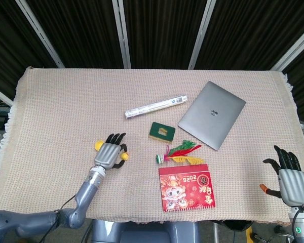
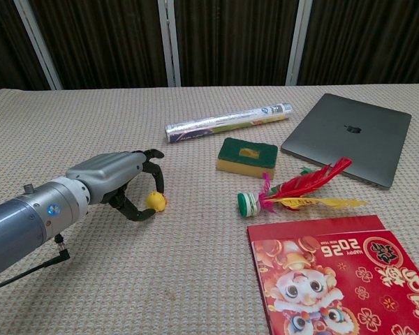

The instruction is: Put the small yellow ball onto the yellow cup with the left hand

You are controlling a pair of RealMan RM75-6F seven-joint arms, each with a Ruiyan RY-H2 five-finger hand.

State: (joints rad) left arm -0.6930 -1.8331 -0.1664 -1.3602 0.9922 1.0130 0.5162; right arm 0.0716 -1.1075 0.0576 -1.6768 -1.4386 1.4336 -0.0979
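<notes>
The small yellow ball lies on the woven cloth, left of the middle. My left hand curls over it, and a fingertip above and the thumb below pinch it. From above, the ball shows at the right edge of the left hand. A yellow cup peeks out just left of the hand's fingers; the chest view hides it behind the hand. My right hand hovers over the table's front right corner with its fingers spread, holding nothing.
A green-and-yellow sponge, a feather shuttlecock and a red booklet lie right of the ball. A foil roll and a grey laptop sit further back.
</notes>
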